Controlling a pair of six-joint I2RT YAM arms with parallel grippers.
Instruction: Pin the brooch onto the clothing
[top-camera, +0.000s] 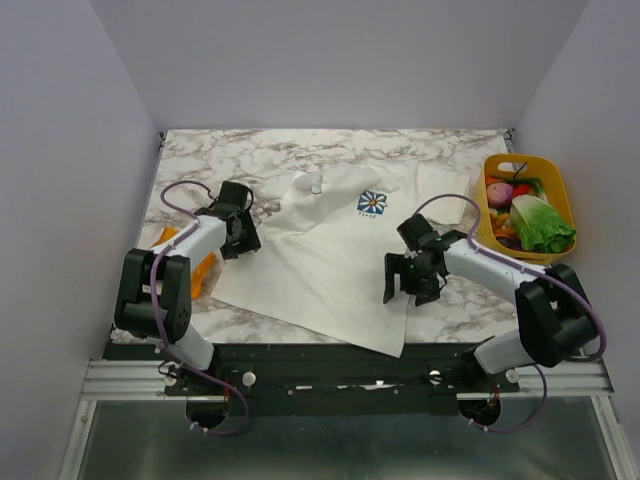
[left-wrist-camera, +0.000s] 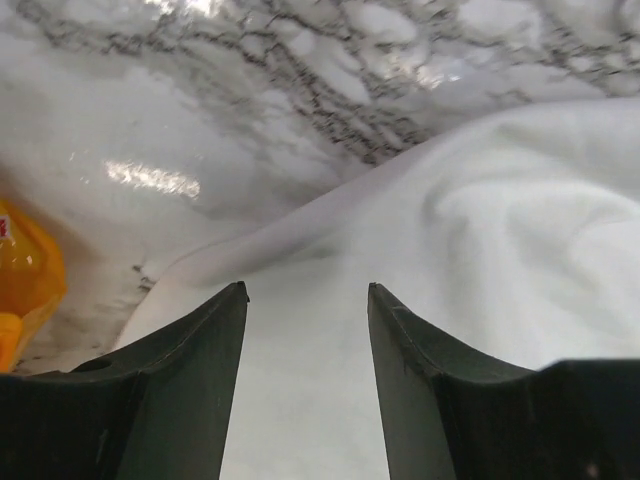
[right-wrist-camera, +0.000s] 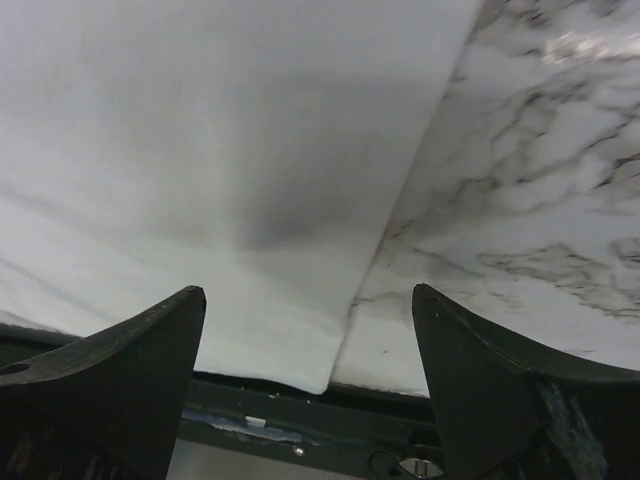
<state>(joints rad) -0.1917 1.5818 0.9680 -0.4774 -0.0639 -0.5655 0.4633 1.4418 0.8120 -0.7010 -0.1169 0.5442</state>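
Observation:
The white T-shirt lies spread over the middle of the marble table, its blue flower print on the chest. A tiny round disc, pale grey from here, sits on the shirt left of the print; I cannot tell if it is the brooch. My left gripper is open and empty at the shirt's left edge; its wrist view shows the gripper over white cloth. My right gripper is open and empty over the shirt's right hem; its wrist view shows the gripper astride the hem corner.
A yellow basket of toy vegetables stands at the right edge. An orange packet lies by the left arm and shows in the left wrist view. The table's front edge is just below the right gripper. Walls enclose three sides.

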